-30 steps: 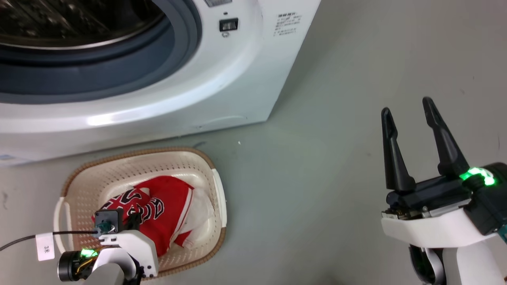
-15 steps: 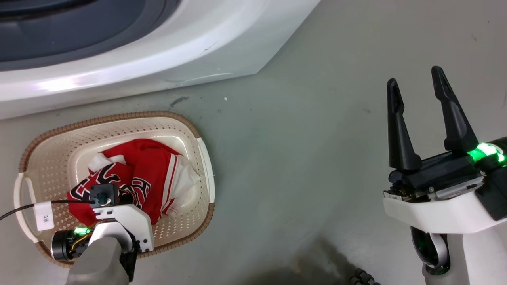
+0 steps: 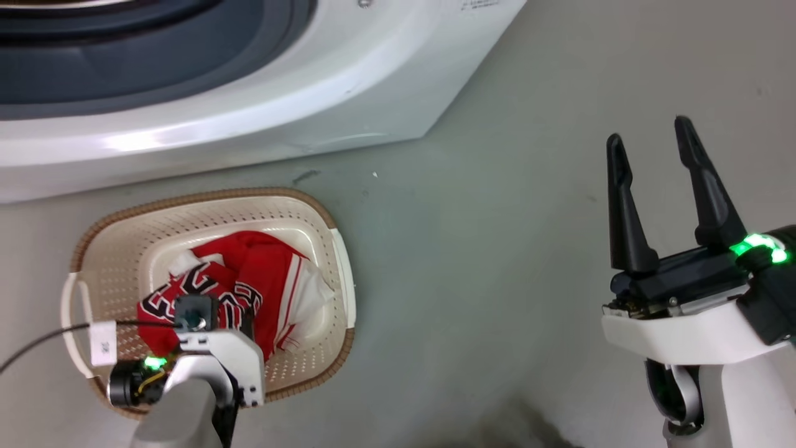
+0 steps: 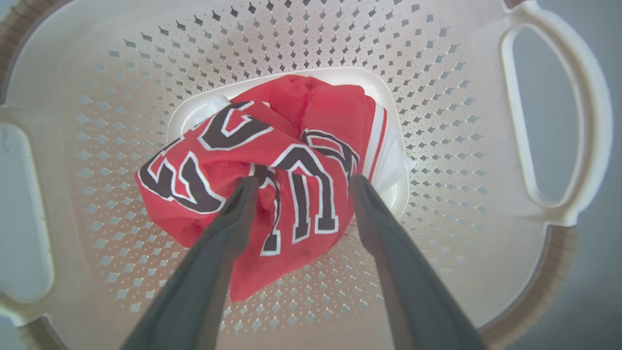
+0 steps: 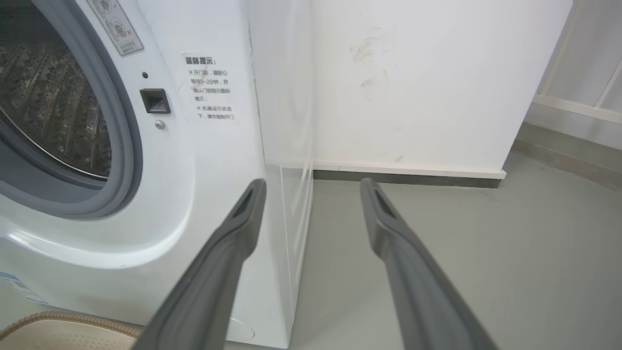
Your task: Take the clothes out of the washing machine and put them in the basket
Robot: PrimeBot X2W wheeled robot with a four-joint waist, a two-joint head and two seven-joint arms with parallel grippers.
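Note:
A red jersey [image 3: 267, 280] with black-and-white lettering lies crumpled in the cream basket [image 3: 205, 198] on the floor, just in front of the white washing machine [image 3: 249, 118]. In the left wrist view my left gripper [image 4: 302, 182] hangs open over the jersey [image 4: 301, 121], its two fingertips right at the cloth and holding nothing. The left arm's wrist [image 3: 211, 354] covers those fingers in the head view. My right gripper [image 3: 648, 132] stands open and empty over bare floor, far right of the basket. The right wrist view shows the machine's porthole and steel drum [image 5: 48, 112].
Grey floor [image 3: 472, 261] spreads between the basket and my right arm. A white wall [image 5: 413, 87] with a dark skirting stands behind the machine. A black cable with a white tag [image 3: 102, 342] runs off my left wrist across the basket's handle.
The head camera has moved, so the whole picture has shifted. My left wrist stays over the jersey in the basket. My right gripper stays open in about the same place.

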